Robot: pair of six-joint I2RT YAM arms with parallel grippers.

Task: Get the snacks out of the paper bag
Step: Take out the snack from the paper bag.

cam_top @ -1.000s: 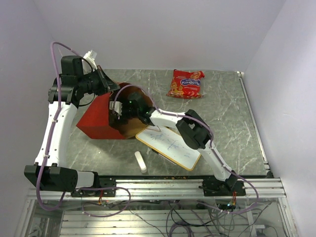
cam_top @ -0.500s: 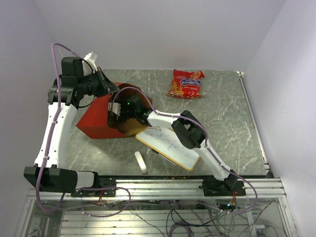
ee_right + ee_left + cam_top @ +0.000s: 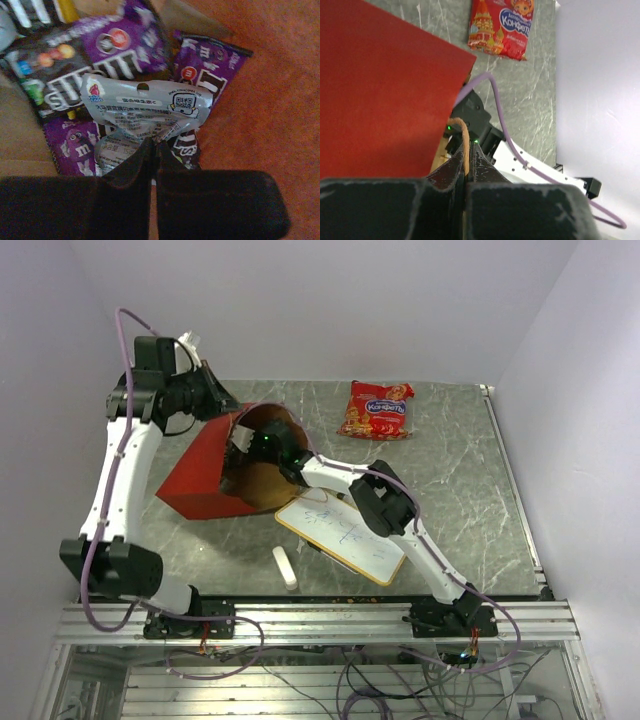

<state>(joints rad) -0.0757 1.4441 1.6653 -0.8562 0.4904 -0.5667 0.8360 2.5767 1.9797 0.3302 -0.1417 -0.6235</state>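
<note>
The paper bag lies on its side at the left of the table, its red wall filling much of the left wrist view and its brown mouth turned toward the table's middle. The left gripper stands at the bag's upper rim with its jaws pressed together on a twine handle, which loops up between them. The right arm reaches into the mouth, and the right gripper is deep inside, jaws pinched nearly together on the lower edge of a silvery wrapper. Just in front of the bag's mouth, under the right arm, a whiteboard lies flat. A red-orange packet with blue lettering lies outside the bag, well apart, near the table's far edge. Inside the bag, purple packs lie under and around the silvery wrapper, touching it, on the brown inner wall. A white eraser lies near the table's front edge, just beside the whiteboard's left corner.
</note>
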